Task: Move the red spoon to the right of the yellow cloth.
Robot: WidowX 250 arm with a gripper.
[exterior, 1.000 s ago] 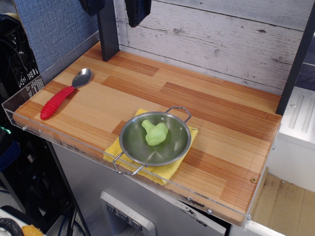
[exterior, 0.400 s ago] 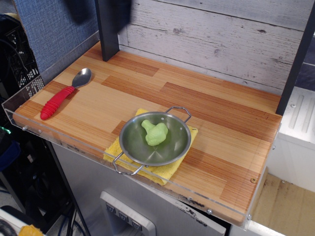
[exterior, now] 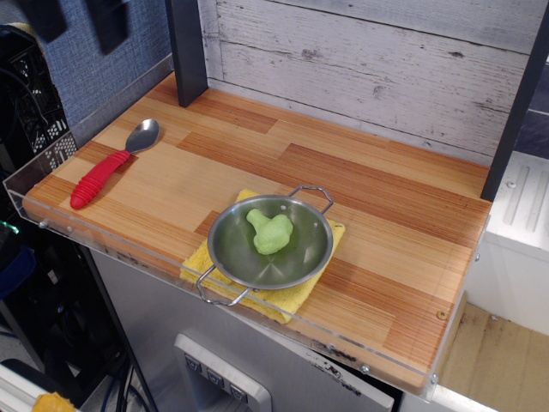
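Observation:
The red spoon (exterior: 101, 174) lies at the left end of the wooden board, its red ribbed handle toward the front-left edge and its silver bowl pointing back-right. The yellow cloth (exterior: 281, 300) lies near the front edge at the middle of the board, mostly covered by a steel pan (exterior: 300, 257). My gripper (exterior: 75, 19) hangs at the top-left of the view, high above and behind the spoon. Its two dark fingers are blurred and stand apart with nothing between them. Only their lower ends show.
A green lumpy toy (exterior: 271, 232) sits inside the pan. A dark post (exterior: 187, 51) stands at the board's back-left corner, another (exterior: 515, 112) at the right. A clear plastic rim (exterior: 51, 176) runs along the left and front edges. Bare wood lies right of the cloth.
My gripper has moved left along the top of the view, from above the back-left post to above the left end of the board. The spoon, cloth and pan have not moved.

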